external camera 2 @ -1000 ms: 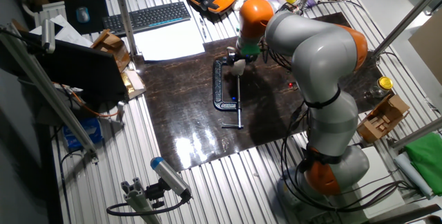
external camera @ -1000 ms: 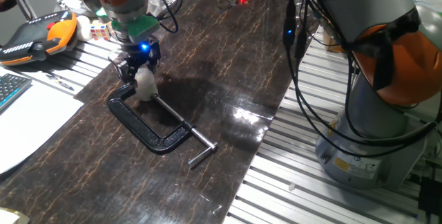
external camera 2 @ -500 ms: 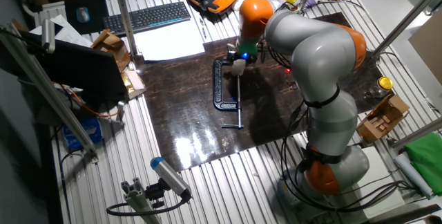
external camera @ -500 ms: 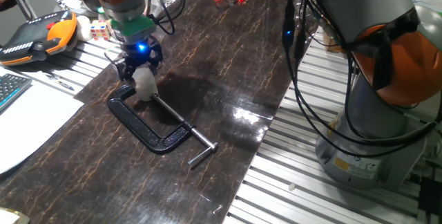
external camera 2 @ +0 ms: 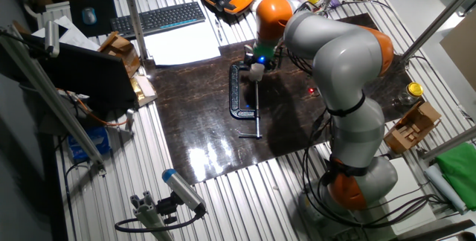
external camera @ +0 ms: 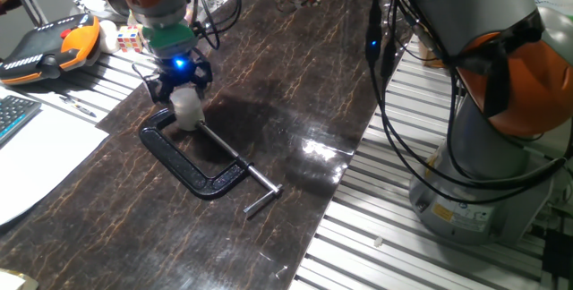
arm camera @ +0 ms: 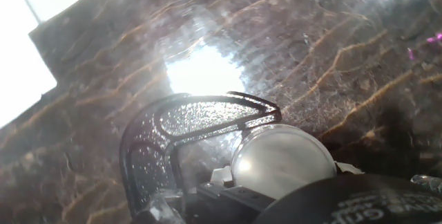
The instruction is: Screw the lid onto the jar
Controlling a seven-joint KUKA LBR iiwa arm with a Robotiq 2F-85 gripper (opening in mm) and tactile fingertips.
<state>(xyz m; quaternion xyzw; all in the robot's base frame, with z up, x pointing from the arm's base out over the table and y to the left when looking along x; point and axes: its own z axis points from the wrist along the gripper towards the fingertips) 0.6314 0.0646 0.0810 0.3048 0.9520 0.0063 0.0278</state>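
In one fixed view, an orange pendant [external camera: 55, 44] lies at the far left on the slatted table [external camera: 376, 227], with white paper [external camera: 36, 160] below it. Right of these, on the dark mat [external camera: 269, 84], the gripper [external camera: 182, 93] hangs straight down, a blue light lit on its body, its fingers [external camera: 162, 87] set either side of the whitish jar [external camera: 186, 113]. The jar stands inside the curved end of the black clamp [external camera: 192, 160], touching or just beside the frame; the clamp's screw and handle bar run off to the lower right. Whether the fingers press the jar or merely flank it cannot be told, nor can the lid be made out apart from the jar here. Farther right stands the arm's grey and orange base [external camera: 501, 102]. In the other fixed view, a keyboard [external camera 2: 158, 18] sits upper left, then the clamp [external camera 2: 239, 96] on the mat, the gripper [external camera 2: 256, 64] over its top end, and the arm [external camera 2: 335, 55] arching to the right. In the hand view, the clamp's arc [arm camera: 186, 124] curves at left, and just right of it shows a round pale top [arm camera: 283, 158], the lid, close under the camera.
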